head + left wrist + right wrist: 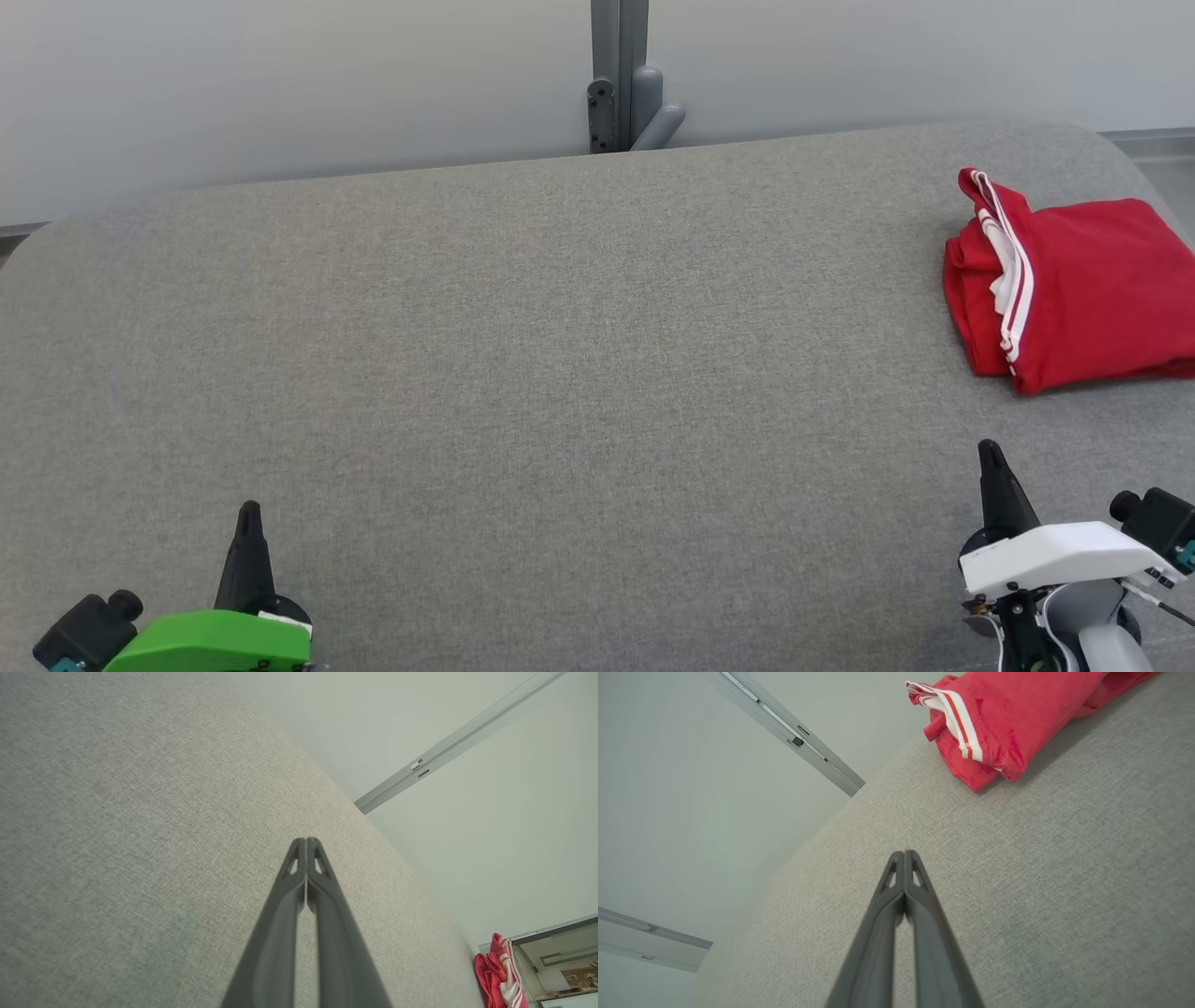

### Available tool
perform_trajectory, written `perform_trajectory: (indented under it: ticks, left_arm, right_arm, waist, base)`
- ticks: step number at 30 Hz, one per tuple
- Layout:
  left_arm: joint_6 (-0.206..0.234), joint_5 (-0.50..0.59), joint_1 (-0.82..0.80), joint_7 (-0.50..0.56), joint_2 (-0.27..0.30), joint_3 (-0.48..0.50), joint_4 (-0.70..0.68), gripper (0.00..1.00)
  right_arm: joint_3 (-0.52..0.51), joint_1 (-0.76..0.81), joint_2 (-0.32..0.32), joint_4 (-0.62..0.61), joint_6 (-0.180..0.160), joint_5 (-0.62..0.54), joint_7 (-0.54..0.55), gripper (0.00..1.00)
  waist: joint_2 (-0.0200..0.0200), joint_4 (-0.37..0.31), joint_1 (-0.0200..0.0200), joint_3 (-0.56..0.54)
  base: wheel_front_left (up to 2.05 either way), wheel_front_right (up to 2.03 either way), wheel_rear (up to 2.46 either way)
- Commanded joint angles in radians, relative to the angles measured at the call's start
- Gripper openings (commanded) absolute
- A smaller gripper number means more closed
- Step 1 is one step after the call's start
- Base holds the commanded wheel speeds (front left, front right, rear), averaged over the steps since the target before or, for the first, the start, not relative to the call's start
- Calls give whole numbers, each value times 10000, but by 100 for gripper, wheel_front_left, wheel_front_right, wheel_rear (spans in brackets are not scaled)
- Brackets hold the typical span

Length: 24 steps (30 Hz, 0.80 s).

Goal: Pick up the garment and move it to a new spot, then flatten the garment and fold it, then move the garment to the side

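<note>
The left gripper [248, 511] has its jaws pressed fully together with nothing between them, low at the near left. The right gripper [991, 446] is likewise closed and empty at the near right, fingers pointing away from the robot. Both hang just over the grey cloth-covered surface [560, 373] without visibly touching it. The garment [1074, 289], red with white stripes along one hem, lies in a thick bundle at the far right, running off the right edge of the head view and apart from both grippers, with the right one much nearer. It looks light, soft and limp, so it would likely sag and spill open if lifted by one layer. The striped hem standing up at its far left corner offers a raised ridge to pinch, though taking several layers along the thick left edge would probably hold the bundle together better. Between the right gripper and the garment there is only bare surface. A grey post [621, 75] stands against the pale wall [280, 84] beyond the far edge, well clear.
</note>
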Motion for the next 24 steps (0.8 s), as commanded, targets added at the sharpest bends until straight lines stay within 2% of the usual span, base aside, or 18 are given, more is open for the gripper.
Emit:
perform_trajectory:
  ticks: [1, 24]
  left_arm:
    - [-80, -391, -281, 70, 73, 49, -116, 0]
    - [-101, -2777, -636, 714, 94, 117, -90, 0]
  right_arm:
    - [-24, -226, -86, -172, -6, 433, 92, 0]
    - [-56, -301, -109, -304, -8, 3274, 749, 0]
  waist:
    - [18, 5, 0, -9]
    - [28, 56, 0, -117]
  base:
    - [0, 0, 0]
    - [0, 0, 0]
